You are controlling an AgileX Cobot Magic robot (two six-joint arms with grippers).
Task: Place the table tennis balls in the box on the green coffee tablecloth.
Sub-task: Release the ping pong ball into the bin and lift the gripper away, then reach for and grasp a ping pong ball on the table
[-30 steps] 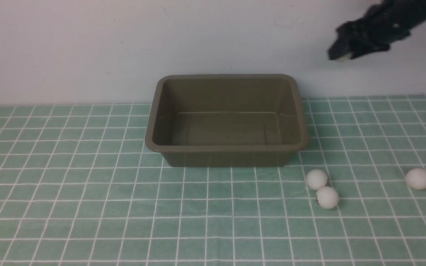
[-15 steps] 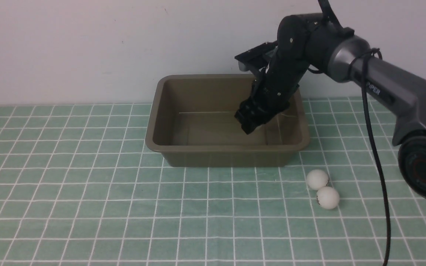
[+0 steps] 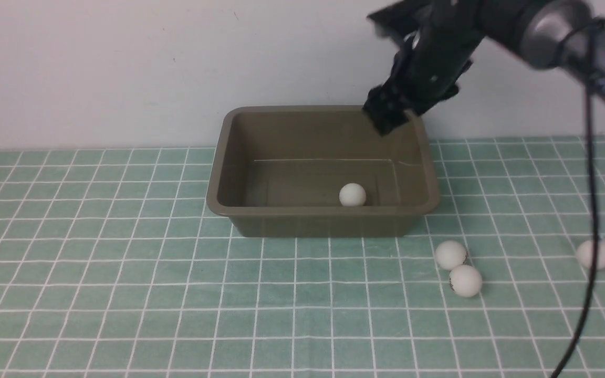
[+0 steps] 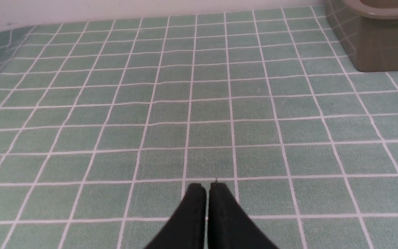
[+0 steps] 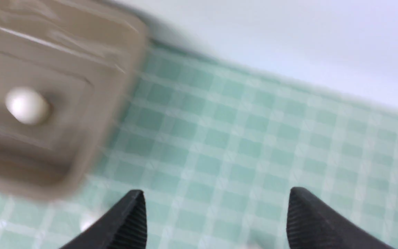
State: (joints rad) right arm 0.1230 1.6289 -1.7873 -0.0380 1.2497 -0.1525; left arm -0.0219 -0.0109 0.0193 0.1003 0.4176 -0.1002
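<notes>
Right arm (image 3: 439,52) has lifted out of the box (image 3: 323,211), right jaws wide, empty; one ball (image 3: 352,194) now inside. Left jaws pressed together. Three balls wait on the cloth (image 3: 124,262); the touching pair (image 3: 450,254) could scatter if nudged, cable (image 3: 588,210) may sweep the far one (image 3: 601,254).

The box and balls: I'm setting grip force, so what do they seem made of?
The box looks like moulded olive-brown plastic, semi-gloss: soft sheen, rounded flared rim. The balls look like matte white plastic, probably hollow: smooth, no glare.
</notes>
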